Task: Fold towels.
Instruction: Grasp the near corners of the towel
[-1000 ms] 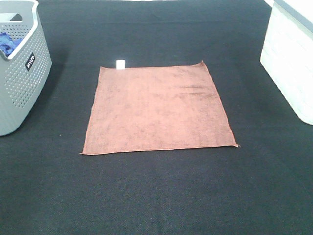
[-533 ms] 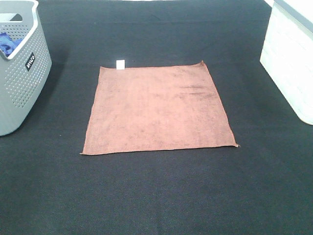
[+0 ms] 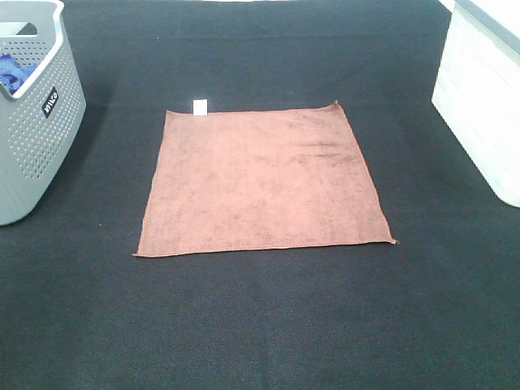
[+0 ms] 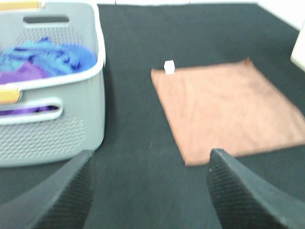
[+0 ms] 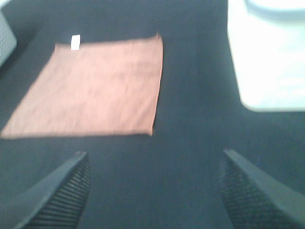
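The reddish-brown towel point(image 3: 262, 180) lies flat and unfolded in the middle of the black table, with its small white tag point(image 3: 200, 106) at the far left corner. It also shows in the left wrist view point(image 4: 228, 107) and in the right wrist view point(image 5: 93, 88). My left gripper point(image 4: 150, 191) is open and empty, above the table off to the left of the towel. My right gripper point(image 5: 152, 191) is open and empty, above the table near the towel's near right corner. Neither gripper shows in the exterior high view.
A grey perforated basket point(image 3: 32, 130) stands at the far left and holds blue and purple cloths point(image 4: 43, 59). A white bin point(image 3: 483, 97) stands at the far right and shows in the right wrist view point(image 5: 267, 52).
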Robot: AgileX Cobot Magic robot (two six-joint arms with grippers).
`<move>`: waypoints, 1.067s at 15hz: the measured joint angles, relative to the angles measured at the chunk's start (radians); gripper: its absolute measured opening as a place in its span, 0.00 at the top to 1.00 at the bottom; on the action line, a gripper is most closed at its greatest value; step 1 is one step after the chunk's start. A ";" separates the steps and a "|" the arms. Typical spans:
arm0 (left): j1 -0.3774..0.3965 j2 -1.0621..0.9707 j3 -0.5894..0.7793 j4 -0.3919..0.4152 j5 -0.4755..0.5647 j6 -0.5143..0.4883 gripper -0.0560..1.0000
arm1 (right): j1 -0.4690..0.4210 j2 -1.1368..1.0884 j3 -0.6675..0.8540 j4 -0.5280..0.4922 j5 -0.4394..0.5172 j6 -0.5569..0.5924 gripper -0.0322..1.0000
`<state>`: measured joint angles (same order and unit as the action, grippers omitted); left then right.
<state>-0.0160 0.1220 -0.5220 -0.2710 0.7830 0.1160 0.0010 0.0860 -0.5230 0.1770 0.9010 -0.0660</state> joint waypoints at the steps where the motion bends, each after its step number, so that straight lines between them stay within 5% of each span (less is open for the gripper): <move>1: 0.000 0.066 0.000 -0.030 -0.065 -0.001 0.34 | 0.000 0.047 0.000 0.002 -0.065 0.000 0.28; 5: 0.000 0.377 0.000 -0.202 -0.310 -0.003 0.34 | 0.000 0.301 -0.001 0.050 -0.258 0.000 0.28; 6: 0.000 0.517 0.000 -0.306 -0.342 0.037 0.34 | 0.000 0.400 -0.006 0.063 -0.285 0.000 0.28; 10: 0.000 0.861 -0.012 -0.645 -0.295 0.370 0.34 | 0.000 0.694 -0.097 0.134 -0.301 -0.056 0.28; 11: 0.000 0.861 -0.012 -0.645 -0.295 0.370 0.34 | 0.000 0.694 -0.097 0.134 -0.301 -0.056 0.28; 12: 0.000 0.972 -0.032 -0.775 -0.251 0.528 0.34 | 0.000 0.826 -0.134 0.184 -0.302 -0.115 0.28; 16: 0.000 1.300 -0.098 -1.089 -0.149 0.810 0.33 | 0.000 1.192 -0.266 0.333 -0.231 -0.217 0.28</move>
<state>-0.0160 1.4220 -0.6200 -1.3600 0.6340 0.9260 0.0010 1.2780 -0.7890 0.5100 0.6700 -0.2830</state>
